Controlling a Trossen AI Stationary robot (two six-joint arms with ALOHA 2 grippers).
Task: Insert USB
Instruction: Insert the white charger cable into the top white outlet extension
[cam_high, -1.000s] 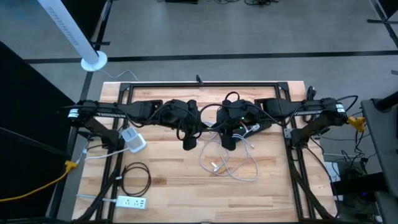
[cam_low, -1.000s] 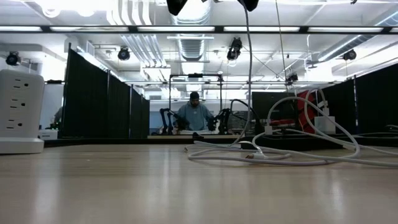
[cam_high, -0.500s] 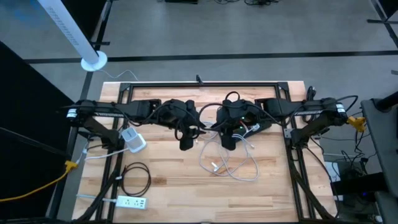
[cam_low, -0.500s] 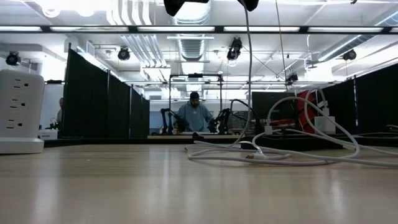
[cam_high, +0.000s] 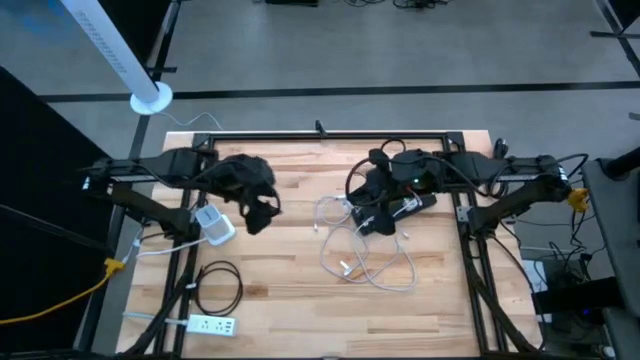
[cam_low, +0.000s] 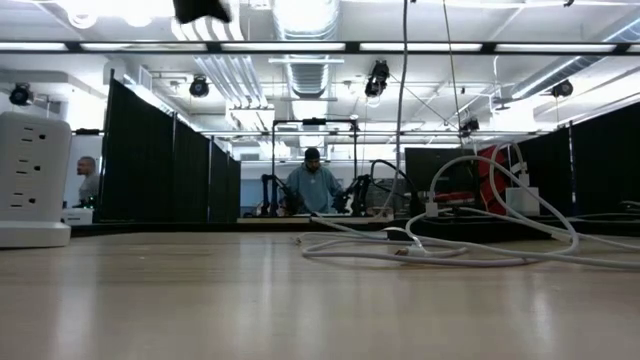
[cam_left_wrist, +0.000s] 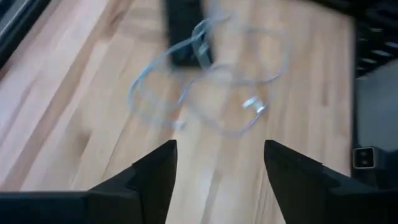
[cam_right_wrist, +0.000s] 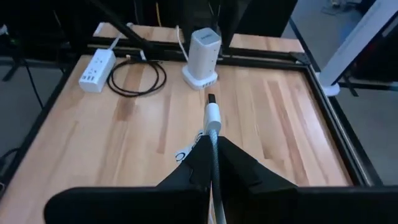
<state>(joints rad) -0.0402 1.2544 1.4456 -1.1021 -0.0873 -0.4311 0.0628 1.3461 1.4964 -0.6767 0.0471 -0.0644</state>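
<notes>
Two arms share the bench (cam_high: 280, 300), and only one holds anything. The right gripper (cam_right_wrist: 212, 144) has its jaws clenched on a white USB cable (cam_right_wrist: 214, 127) just behind the plug (cam_right_wrist: 211, 99), which sticks out forward and points toward the white power tower (cam_right_wrist: 204, 47) standing near the far edge of the bench. In the high view the right gripper (cam_high: 375, 222) sits right of centre, over the loose loops of cable (cam_high: 365, 268), while the power tower (cam_high: 214, 226) stands well apart on the left side, close to the left gripper (cam_high: 258, 218). The left gripper (cam_left_wrist: 217, 165) has its jaws spread and holds nothing; it hovers above the wood between the tower and the cable.

The main risk, as I judge it, lies in the plug's alignment. It is held by the cable and not by its body, so it may tilt or twist when it meets the port and slide back through the jaws instead of seating. The tower appears to stand free; a push from the plug could shove or tip it unless the left arm steadies it. The slack trailing behind could snag on its own loops or on the black device (cam_high: 408, 205) lying beside the right arm and drag the plug off line. A coiled black cable (cam_high: 218, 283) and a white power strip (cam_high: 211, 324) lie nearer the front left and seem clear of the path. Which face of the tower carries the port cannot be made out.
</notes>
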